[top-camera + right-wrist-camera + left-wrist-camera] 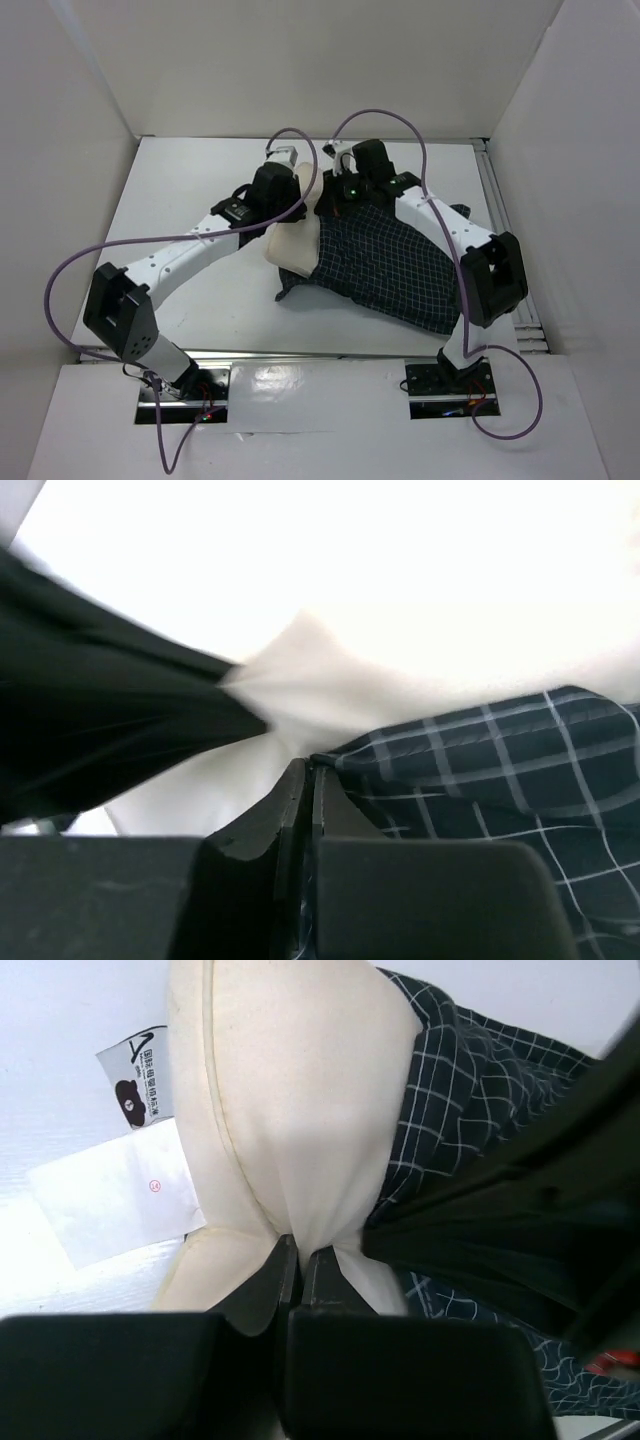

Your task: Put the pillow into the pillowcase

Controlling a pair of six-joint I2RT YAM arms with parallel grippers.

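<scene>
Pillow (pixel 293 245) sits mid-desk (pixel 220 320), approx. centre, with the pillowcase (pixel 395 265) edge lapping over its right side and the rest of the case spread out to the right. Left fingers (pixel 270 1280) - pinched tight on a fold of pillow fabric. Right fingers (pixel 285 800) - clamped on the pillowcase edge, right beside the pillow. 2 tags (pixel 115 1195) at the pillow's side lie on the desk.

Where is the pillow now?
Top view: the pillow lies mid-table, its right part inside the pillowcase, its bare left end pinched by the left gripper.
</scene>
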